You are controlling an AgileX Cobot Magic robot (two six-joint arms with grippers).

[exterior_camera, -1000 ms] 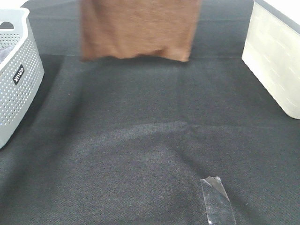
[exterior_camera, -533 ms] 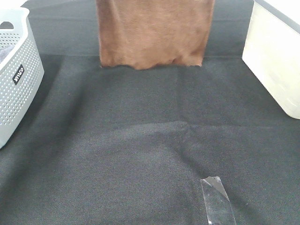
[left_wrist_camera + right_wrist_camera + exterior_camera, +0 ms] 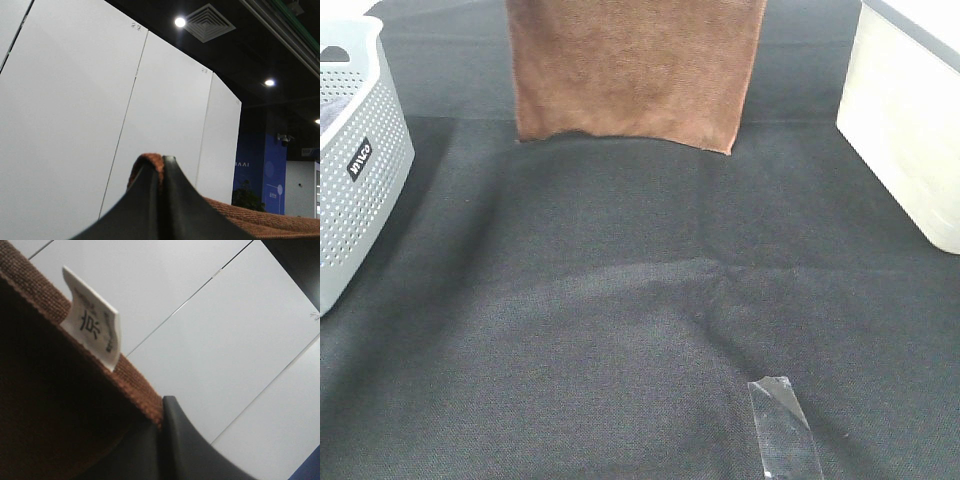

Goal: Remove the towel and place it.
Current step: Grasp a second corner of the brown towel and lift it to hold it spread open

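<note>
Both pincers are clamped tight on the towel [image 3: 635, 70]. The left gripper [image 3: 161, 200] bites its stitched hem, and the right gripper [image 3: 161, 440] pinches the hem just beside the white label [image 3: 92, 327]. It hangs spread out at the far end of the black tablecloth [image 3: 620, 330], between the grey perforated basket [image 3: 360, 190] and the white bin [image 3: 910, 130]. Can't tell if its bottom edge touches.

- high view: soft even light, grainy; faint shadow on the cloth [image 3: 620, 200] just in front of the towel [image 3: 635, 70].
- bin [image 3: 910, 120] right of the towel washes out pale.
- left wrist: ceiling lamps [image 3: 180, 22] glare above the towel.
- right wrist: towel label [image 3: 92, 325] soft, near face dark.
</note>
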